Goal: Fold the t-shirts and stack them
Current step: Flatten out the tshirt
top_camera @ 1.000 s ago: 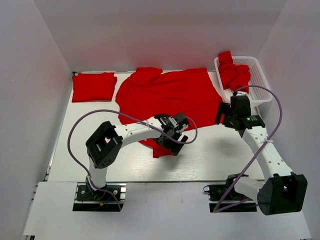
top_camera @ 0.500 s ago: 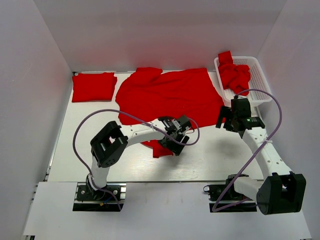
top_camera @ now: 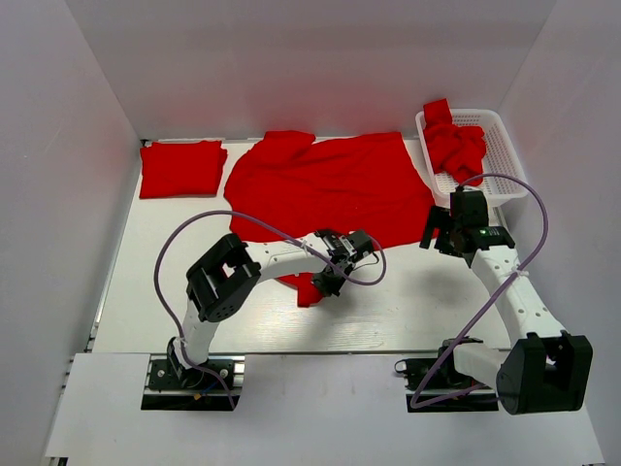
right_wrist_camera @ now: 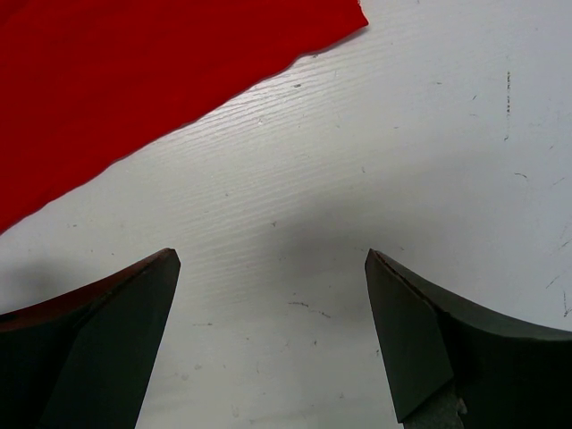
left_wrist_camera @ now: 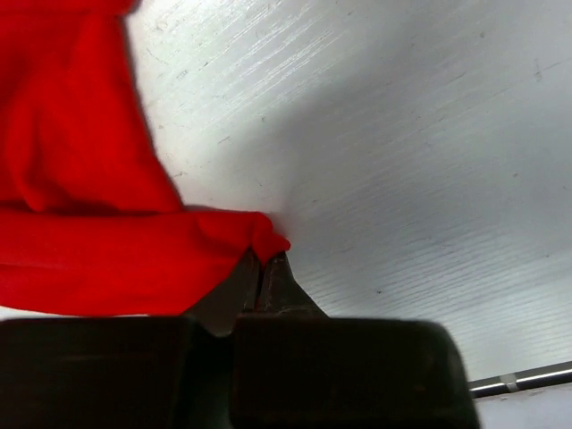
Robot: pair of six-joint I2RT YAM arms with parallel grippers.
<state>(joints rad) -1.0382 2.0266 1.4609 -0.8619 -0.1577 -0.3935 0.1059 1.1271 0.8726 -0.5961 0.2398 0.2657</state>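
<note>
One red t-shirt (top_camera: pixel 325 189) lies spread flat across the middle of the table. A tongue of its near hem (top_camera: pixel 307 289) sticks out toward me. My left gripper (top_camera: pixel 323 282) is shut on the tip of that hem. In the left wrist view the jaws (left_wrist_camera: pixel 265 261) meet with the red cloth corner (left_wrist_camera: pixel 266 239) pinched between them. A folded t-shirt (top_camera: pixel 181 167) sits at the back left. More crumpled t-shirts (top_camera: pixel 454 146) fill the basket. My right gripper (top_camera: pixel 436 227) hangs open beside the spread shirt's right edge (right_wrist_camera: pixel 134 71), with only bare table between its fingers (right_wrist_camera: pixel 107 344).
The white lattice basket (top_camera: pixel 503 160) stands at the back right corner, just behind the right arm. White walls close in the table on the left, back and right. The left arm's purple cable (top_camera: pixel 194 228) loops over the table's left half.
My left gripper has gone from open to shut, pinching the shirt's near hem, and has dropped slightly toward the table. The right gripper has stayed open and has barely moved.
</note>
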